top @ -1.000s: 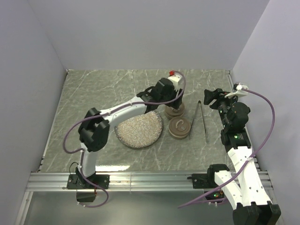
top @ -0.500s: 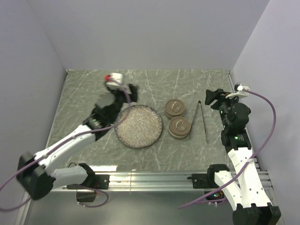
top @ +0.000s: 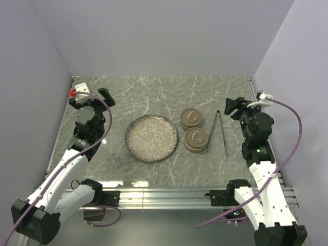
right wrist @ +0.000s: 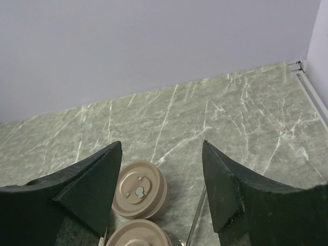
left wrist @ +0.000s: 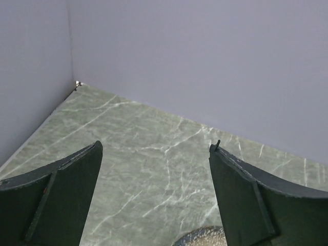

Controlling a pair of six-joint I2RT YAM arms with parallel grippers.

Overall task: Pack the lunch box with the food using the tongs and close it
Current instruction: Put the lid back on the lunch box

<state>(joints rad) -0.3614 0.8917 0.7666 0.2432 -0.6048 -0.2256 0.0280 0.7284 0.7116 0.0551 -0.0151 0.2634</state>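
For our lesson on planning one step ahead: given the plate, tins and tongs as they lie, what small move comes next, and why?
Probably draw the left gripper back to rest. The plate looks bare, both tins are lidded, the tongs lie flat on the table, and both grippers stand open and empty, the left gripper off at the far left.

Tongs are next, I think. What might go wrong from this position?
1. The tongs lie flat and thin right beside the nearer tin; the right gripper, fingers open, may slip off them or nudge that tin.
2. The nearer tin and the farther tin both have their lids on, so nothing can go in yet.
3. I see no food on the plate; packing may stall.
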